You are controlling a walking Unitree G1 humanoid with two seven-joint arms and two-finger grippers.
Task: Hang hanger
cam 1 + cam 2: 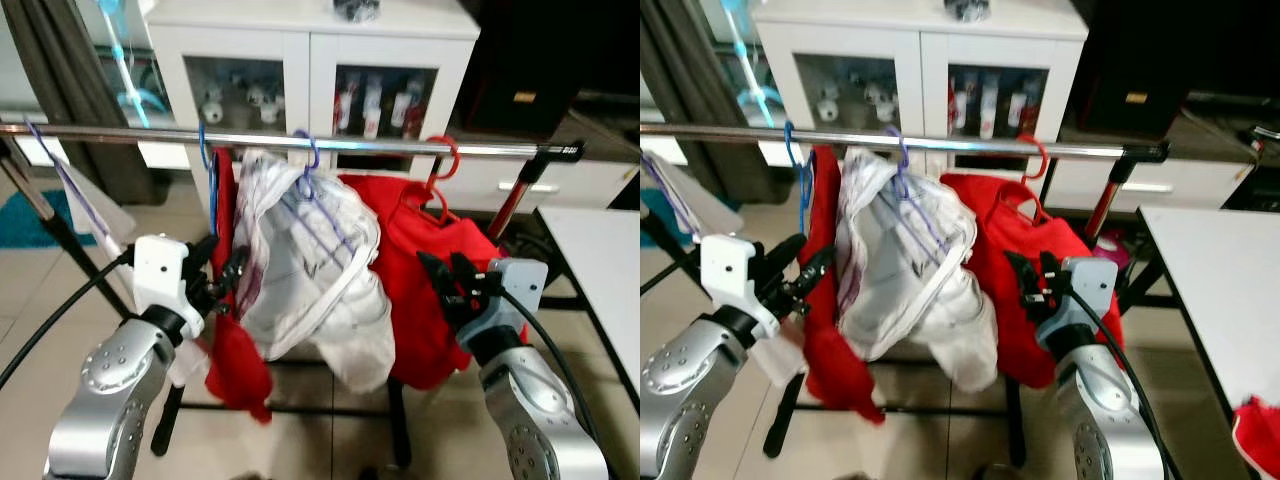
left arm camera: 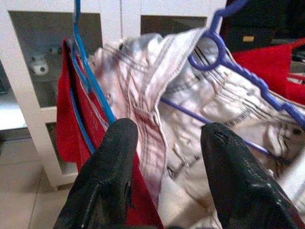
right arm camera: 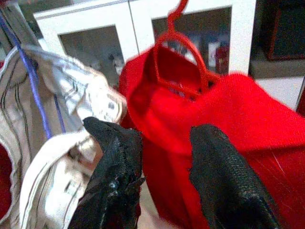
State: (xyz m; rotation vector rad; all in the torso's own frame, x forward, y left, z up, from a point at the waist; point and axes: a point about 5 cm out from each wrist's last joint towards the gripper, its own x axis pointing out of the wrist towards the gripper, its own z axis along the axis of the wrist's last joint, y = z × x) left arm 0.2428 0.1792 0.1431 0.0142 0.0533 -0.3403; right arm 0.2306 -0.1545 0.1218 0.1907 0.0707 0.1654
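Both end effectors, left (image 1: 222, 268) and right (image 1: 446, 272), hover fingers apart (gripping nothing) before garments hanging on the rail (image 1: 400, 147).

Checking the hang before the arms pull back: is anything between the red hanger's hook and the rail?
Nothing visible is. The red hanger already hooks over the rail, its red garment hanging below. The right gripper, open, sits in front of that garment; the left gripper, also open, is by the white garment.
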